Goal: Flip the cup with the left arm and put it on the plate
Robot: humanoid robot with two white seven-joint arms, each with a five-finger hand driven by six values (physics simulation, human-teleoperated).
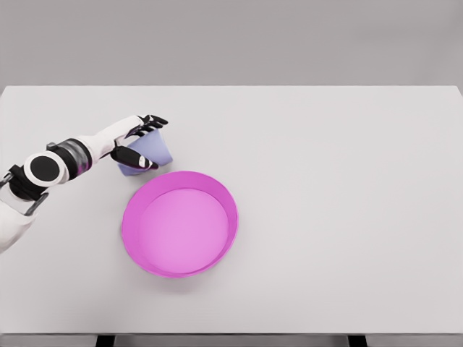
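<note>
A plain grey wall stands behind a wide white desk, bare over most of its right half. From the left edge comes the robot's left arm, white with a dark wrist ring, and its left robot hand sits closed around a small lavender cup: dark fingers hook over the far side, the thumb presses the near side. The cup lies between them, tilted, its body slanting down toward the lower left; which end is the mouth I cannot tell from here. It looks to be at or just off the desk surface.

Just beside it, toward the near right, rests the magenta plate, a shallow round dish with a raised rim; the cup's lower edge nearly meets that rim. So the coming move is short: lift, turn the wrist, carry down-right over the rim. I judge the rim the only thing to clear. No right arm shows anywhere, so the left alone is placed for it.
</note>
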